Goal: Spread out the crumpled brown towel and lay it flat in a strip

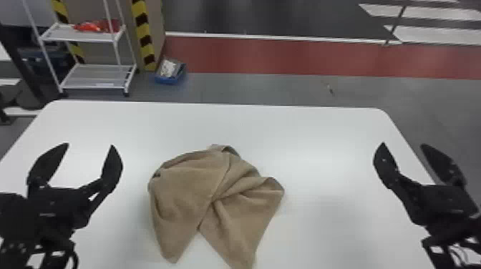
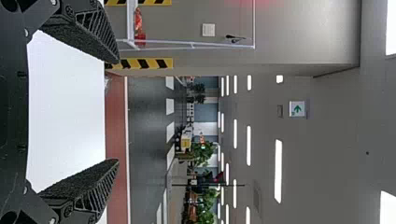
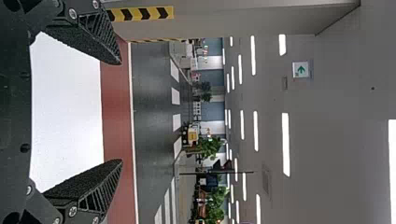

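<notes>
The brown towel (image 1: 186, 186) lies crumpled on the white table, a little left of the middle in the head view, with folds crossing near its centre and two corners pointing toward the near side. Left of it and apart from it is my left gripper (image 1: 89, 145), open with nothing between its fingers. Well to the towel's right, near the table's right edge, my right gripper (image 1: 404, 145) is open and holds nothing. In the left wrist view the left gripper (image 2: 116, 111) has its fingers wide apart; the right wrist view has the right gripper (image 3: 121, 112) likewise spread.
The white table (image 1: 304, 128) has rounded far corners. Beyond it, on the floor, stand a white shelf rack (image 1: 96, 73) with red items on it and a blue box (image 1: 170, 77), next to a pillar with yellow-black stripes.
</notes>
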`<act>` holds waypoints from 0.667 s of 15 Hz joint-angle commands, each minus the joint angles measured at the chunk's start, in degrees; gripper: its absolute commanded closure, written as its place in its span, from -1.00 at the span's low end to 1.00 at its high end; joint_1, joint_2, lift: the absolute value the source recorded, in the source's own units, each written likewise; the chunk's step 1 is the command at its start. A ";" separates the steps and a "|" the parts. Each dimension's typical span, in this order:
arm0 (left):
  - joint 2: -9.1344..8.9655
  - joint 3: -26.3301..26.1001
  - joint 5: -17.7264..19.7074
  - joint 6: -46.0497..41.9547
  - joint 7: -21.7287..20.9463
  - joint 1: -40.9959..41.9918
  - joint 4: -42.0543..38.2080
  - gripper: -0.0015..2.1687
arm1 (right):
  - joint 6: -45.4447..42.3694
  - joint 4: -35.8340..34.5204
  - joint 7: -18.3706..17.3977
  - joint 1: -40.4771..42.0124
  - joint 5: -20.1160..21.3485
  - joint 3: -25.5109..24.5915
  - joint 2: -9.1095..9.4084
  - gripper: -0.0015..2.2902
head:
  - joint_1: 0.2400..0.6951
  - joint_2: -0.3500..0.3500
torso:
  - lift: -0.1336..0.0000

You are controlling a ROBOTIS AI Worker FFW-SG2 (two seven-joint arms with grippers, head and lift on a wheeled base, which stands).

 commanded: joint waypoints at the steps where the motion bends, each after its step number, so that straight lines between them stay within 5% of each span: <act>1: 0.00 0.00 0.00 0.02 0.00 0.01 -0.07 -0.87 | 0.78 0.05 0.00 0.00 -0.16 0.03 0.00 -0.87 | 1.00 -0.22 | -0.86; 10: -0.09 0.00 0.00 0.02 0.35 -0.08 0.02 -0.87 | 0.95 1.11 0.00 -0.26 -0.33 0.20 0.26 -0.87 | 1.00 -0.22 | -0.86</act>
